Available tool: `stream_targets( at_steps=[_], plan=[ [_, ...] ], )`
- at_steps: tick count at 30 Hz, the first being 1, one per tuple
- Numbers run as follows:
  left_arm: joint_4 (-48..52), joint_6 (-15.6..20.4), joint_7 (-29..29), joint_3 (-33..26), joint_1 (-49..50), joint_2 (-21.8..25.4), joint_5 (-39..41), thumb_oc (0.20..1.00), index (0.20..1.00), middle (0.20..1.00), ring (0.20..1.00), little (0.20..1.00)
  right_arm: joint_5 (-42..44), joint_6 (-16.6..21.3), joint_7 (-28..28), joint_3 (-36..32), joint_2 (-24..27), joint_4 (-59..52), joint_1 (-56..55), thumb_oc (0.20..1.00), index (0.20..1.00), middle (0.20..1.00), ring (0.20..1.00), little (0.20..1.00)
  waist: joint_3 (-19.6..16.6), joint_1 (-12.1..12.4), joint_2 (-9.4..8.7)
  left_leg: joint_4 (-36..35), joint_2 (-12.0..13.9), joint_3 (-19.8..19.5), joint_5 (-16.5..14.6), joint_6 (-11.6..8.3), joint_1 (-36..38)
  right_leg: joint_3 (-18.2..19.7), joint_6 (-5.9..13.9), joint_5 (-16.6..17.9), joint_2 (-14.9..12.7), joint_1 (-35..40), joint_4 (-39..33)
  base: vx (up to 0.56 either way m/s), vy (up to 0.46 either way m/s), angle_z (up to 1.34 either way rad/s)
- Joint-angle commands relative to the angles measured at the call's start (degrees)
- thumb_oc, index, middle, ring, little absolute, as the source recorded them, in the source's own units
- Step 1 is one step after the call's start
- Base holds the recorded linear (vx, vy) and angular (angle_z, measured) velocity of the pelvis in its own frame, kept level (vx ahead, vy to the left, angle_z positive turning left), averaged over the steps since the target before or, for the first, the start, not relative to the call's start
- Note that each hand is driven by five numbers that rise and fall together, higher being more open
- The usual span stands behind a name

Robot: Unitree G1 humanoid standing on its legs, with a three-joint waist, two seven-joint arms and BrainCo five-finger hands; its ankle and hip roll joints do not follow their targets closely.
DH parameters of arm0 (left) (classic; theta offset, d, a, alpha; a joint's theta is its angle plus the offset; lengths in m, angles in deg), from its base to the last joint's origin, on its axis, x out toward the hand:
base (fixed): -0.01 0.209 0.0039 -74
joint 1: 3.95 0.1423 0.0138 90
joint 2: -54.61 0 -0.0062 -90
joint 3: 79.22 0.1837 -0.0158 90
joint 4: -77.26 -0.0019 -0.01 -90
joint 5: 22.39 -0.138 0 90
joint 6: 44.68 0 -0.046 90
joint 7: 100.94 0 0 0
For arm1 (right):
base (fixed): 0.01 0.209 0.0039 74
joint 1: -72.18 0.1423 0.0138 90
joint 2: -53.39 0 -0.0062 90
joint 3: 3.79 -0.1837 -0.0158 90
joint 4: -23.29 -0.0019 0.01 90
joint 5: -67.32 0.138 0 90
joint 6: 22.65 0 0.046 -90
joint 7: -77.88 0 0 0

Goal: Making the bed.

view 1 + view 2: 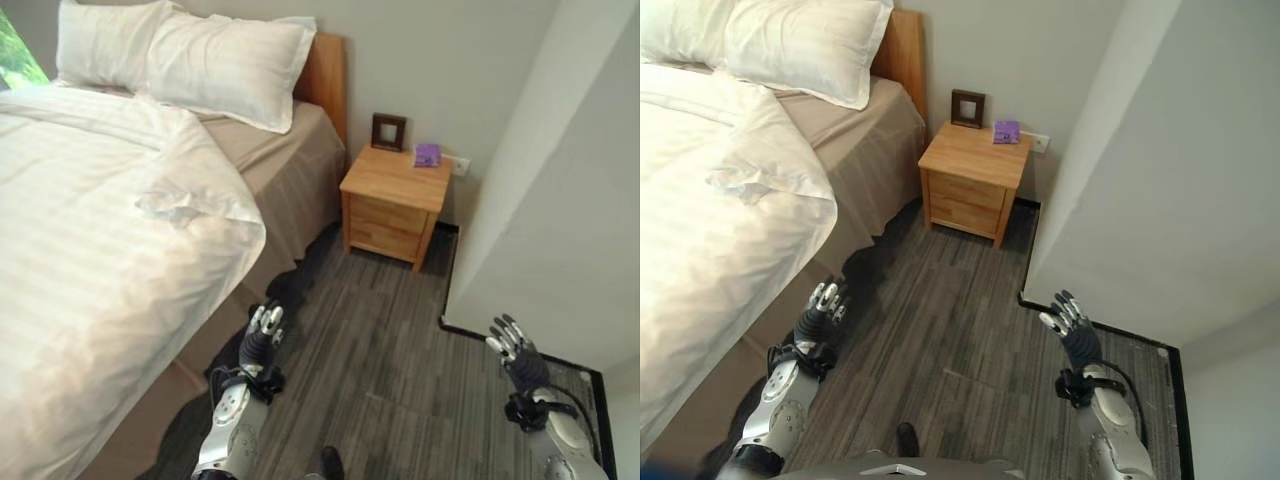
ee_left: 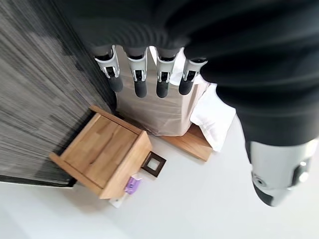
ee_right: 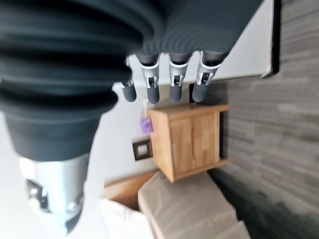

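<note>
Left eye view has the bed (image 1: 290,170) along the left side, its white duvet (image 1: 90,230) spread over most of the mattress and hanging over the near side edge. The duvet's top corner (image 1: 185,205) is crumpled and folded back, leaving the tan sheet bare toward the head of the bed. Two white pillows (image 1: 220,60) lie at that end against the wooden headboard (image 1: 325,75).

Just beside the headboard stands a wooden nightstand (image 1: 395,200) with its drawers closed. On its top, at the back edge by the wall, a small dark picture frame (image 1: 388,131) stands upright and a small purple object (image 1: 428,154) lies near the back right corner.

Both arms are held low over the grey wood-look floor (image 1: 370,360). The left hand (image 1: 264,330) is near the bed's side edge, apart from the duvet, fingers straight and spread, holding nothing. The right hand (image 1: 512,345) is well apart from the bed, near the white wall, fingers likewise extended and empty.
</note>
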Motion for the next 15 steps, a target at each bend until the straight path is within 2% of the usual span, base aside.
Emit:
stream_targets(
  at_steps=[1, 4, 5, 6, 7, 8, 10, 12, 13, 14, 15],
  plan=[
    [4.9, 2.7, 0.0, -2.9, 1.3, 3.2, -1.2, 1.0, 1.0, 1.0, 1.0, 1.0, -0.9, 2.0, 1.2, 0.3, -0.5, -2.1, 3.8, 1.0, 1.0, 1.0, 1.0, 1.0, 0.8, 0.7, -0.02, 0.5, 3.7, -0.1, 0.5, -3.34, 0.7, -4.8, 0.19, 20.8, -4.9, 3.9, -17.4, 0.26, 0.046, 0.15],
    [5.1, 2.4, -0.5, -3.5, 2.0, 3.7, -0.4, 1.0, 1.0, 1.0, 1.0, 1.0, -0.8, 1.4, 2.0, 0.3, -0.4, -2.7, 3.5, 1.0, 1.0, 1.0, 1.0, 1.0, 1.5, 0.3, -0.12, 0.9, 4.0, -3.3, -0.7, -4.03, 2.3, -3.9, -0.61, 21.0, -6.2, 1.9, -22.6, 0.31, -0.078, 0.49],
    [4.5, 2.6, -0.7, -3.3, 2.2, 3.9, -0.3, 1.0, 1.0, 1.0, 1.0, 1.0, -0.9, 1.5, 2.4, 0.7, -0.2, -2.7, 3.3, 1.0, 1.0, 1.0, 1.0, 1.0, 1.7, -0.5, -0.76, 0.8, 3.5, -6.4, -2.3, -4.45, 3.7, 1.9, -0.58, 20.0, -4.4, 1.0, -27.9, 0.37, -0.116, 0.81],
    [4.3, 2.7, -0.7, -3.3, 2.1, 3.9, -0.1, 1.0, 1.0, 1.0, 1.0, 1.0, -0.9, 1.5, 2.5, 0.8, -0.2, -2.8, 3.2, 1.0, 1.0, 1.0, 1.0, 1.0, 1.5, -0.6, -1.01, 0.5, 3.4, -7.4, -2.5, -4.66, 4.1, 4.0, -0.47, 20.1, -3.8, 0.6, -30.5, 0.39, -0.131, 0.87],
    [4.1, 2.9, -0.8, -3.2, 2.1, 4.0, 0.0, 1.0, 1.0, 1.0, 1.0, 1.0, -1.0, 1.5, 2.7, 1.2, 0.1, -2.7, 3.1, 1.0, 1.0, 1.0, 1.0, 1.0, 1.5, -1.1, -1.32, 0.3, 3.1, -9.3, -3.1, -4.86, 4.6, 8.2, -0.16, 19.9, -2.6, -0.2, -33.8, 0.19, -0.061, 0.66],
    [4.1, 2.9, -0.8, -3.2, 2.1, 4.0, 0.0, 1.0, 1.0, 1.0, 1.0, 1.0, -1.0, 1.5, 2.7, 1.2, 0.1, -2.7, 3.1, 1.0, 1.0, 1.0, 1.0, 1.0, 1.6, -1.1, -1.24, 0.3, 3.2, -9.4, -3.3, -4.86, 4.8, 8.1, -0.14, 19.8, -2.5, 0.0, -33.9, 0.22, -0.074, 0.68],
    [3.7, 3.3, -0.7, -3.1, 1.9, 4.1, 0.3, 1.0, 1.0, 1.0, 1.0, 1.0, -0.9, 1.4, 3.1, 2.0, 0.3, -2.5, 3.2, 1.0, 1.0, 1.0, 1.0, 1.0, 1.6, -1.2, -1.65, 0.3, 3.1, -12.5, -4.5, -5.31, 5.9, 12.6, 0.61, 20.8, -2.1, -2.0, -38.4, 0.29, -0.105, 0.66],
    [3.8, 3.6, -0.9, -3.0, 1.9, 4.3, 0.2, 1.0, 1.0, 1.0, 1.0, 1.0, -0.8, 1.3, 3.5, 2.2, 0.7, -2.8, 3.0, 1.0, 1.0, 1.0, 1.0, 1.0, 1.9, -1.8, -1.73, 0.3, 3.2, -16.2, -6.0, -5.51, 7.5, 13.8, 1.32, 21.6, -2.1, -3.6, -42.7, 0.35, -0.142, 0.62],
    [3.6, 3.8, -0.8, -2.8, 1.4, 4.5, -0.2, 1.0, 1.0, 1.0, 1.0, 1.0, -0.4, 1.3, 3.7, 2.4, 1.0, -2.6, 3.3, 1.0, 1.0, 1.0, 1.0, 1.0, 2.0, -2.4, -1.88, 0.3, 3.2, -18.4, -6.9, -5.57, 8.2, 15.8, 1.86, 21.7, -1.4, -4.2, -44.5, 0.32, -0.133, 0.79],
    [3.8, 3.9, -1.0, -2.1, 1.3, 4.6, -0.5, 1.0, 1.0, 1.0, 1.0, 1.0, -0.4, 1.2, 3.6, 2.2, 1.3, -2.4, 2.9, 1.0, 1.0, 1.0, 1.0, 1.0, 2.2, -2.8, -1.9, 0.3, 3.1, -20.1, -7.1, -5.62, 8.6, 17.4, 2.23, 21.6, -1.0, -4.3, -44.4, 0.22, -0.101, 1.11],
    [3.8, 3.9, -1.0, -2.1, 1.3, 4.5, -0.5, 1.0, 1.0, 1.0, 1.0, 1.0, -0.4, 1.3, 3.6, 2.2, 1.3, -2.4, 2.9, 1.0, 1.0, 1.0, 1.0, 1.0, 2.2, -2.9, -1.89, 0.3, 3.1, -20.2, -7.1, -5.62, 8.7, 17.4, 2.23, 21.6, -1.0, -4.3, -44.4, 0.29, -0.218, 1.3]
  ],
)
